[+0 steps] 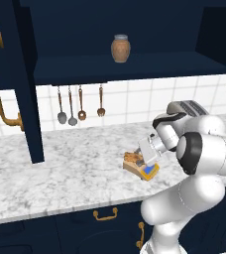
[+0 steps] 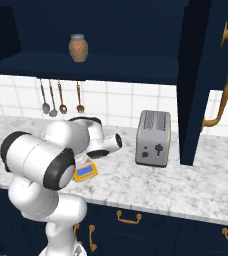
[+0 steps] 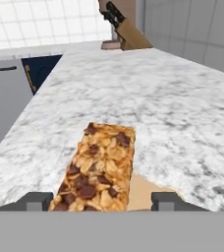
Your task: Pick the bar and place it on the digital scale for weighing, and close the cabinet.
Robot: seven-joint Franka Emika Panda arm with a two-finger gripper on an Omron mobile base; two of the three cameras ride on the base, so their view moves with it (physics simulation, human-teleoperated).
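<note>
Now the bar (image 3: 100, 170) lies on the digital scale (image 1: 142, 169), low in the middle of the hand view, with a strip of the scale's tan body peeking out at its lower right. In that view the gripper (image 3: 101, 201) has its two dark fingertips (image 3: 35, 201) standing on either side of the bar's near end, each with a sliver of gap showing, so the jaws look let go, or at least loosening, rather than clamped on it. The bar's long axis runs straight away from the hand, up the frame, in line with the gripper's reach, so a withdrawal would best go back along that axis or upward, not sideways, lest a finger drag the bar off the plate. In the left base view the scale sits at centre right on the marble counter (image 1: 60, 168), the wrist right over it; the blue display faces the lower right of that frame. The remaining work, as I judge it, is the cabinet (image 1: 125, 69), whose doors stand open: one door (image 1: 23, 84) with its brass handle at the left of the left base view, the other at the right of the right base view, beyond the toaster (image 2: 153, 137). A brown jar (image 1: 120, 48) rests on the cabinet shelf.
</note>
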